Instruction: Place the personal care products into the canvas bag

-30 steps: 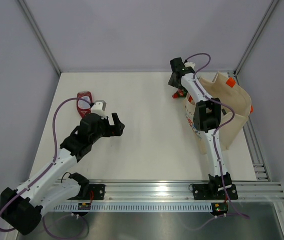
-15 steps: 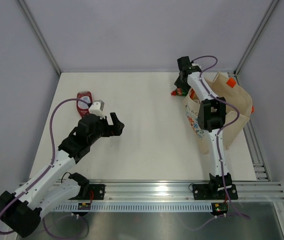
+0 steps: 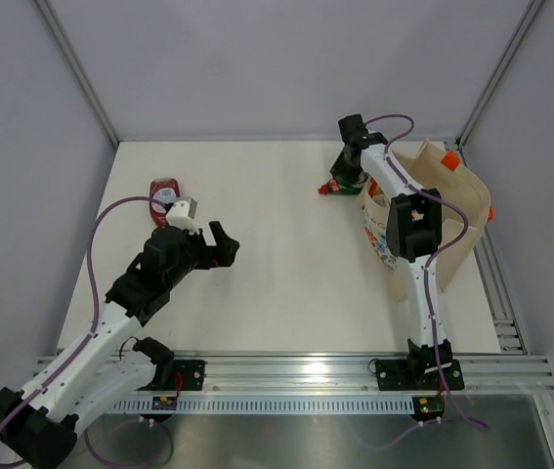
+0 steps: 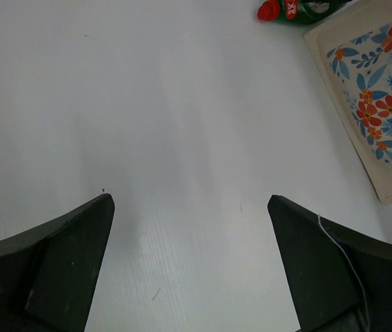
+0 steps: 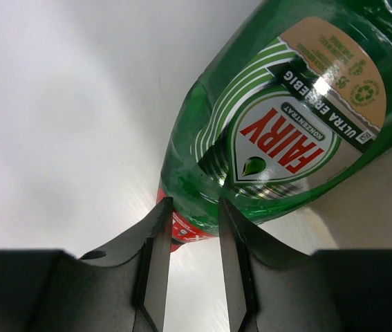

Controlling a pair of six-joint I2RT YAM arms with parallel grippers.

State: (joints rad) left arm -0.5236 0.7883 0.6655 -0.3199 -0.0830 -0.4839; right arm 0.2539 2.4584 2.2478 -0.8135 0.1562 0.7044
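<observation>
Behind right pincer, perhaps bottle cap

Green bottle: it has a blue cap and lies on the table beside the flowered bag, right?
Not quite. The green bottle has a red cap, not a blue one; the left wrist view shows it. It does lie on the table beside the flowered bag.

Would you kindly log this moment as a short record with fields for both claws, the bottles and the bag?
left claw: open, empty, above bare table
right claw: jaws narrow, tips at the green bottle's neck, grip unclear
green bottle: lying beside the canvas bag, outside it
red bottle: lying on the table's left side
canvas bag: on the table's right side, floral print showing
</observation>
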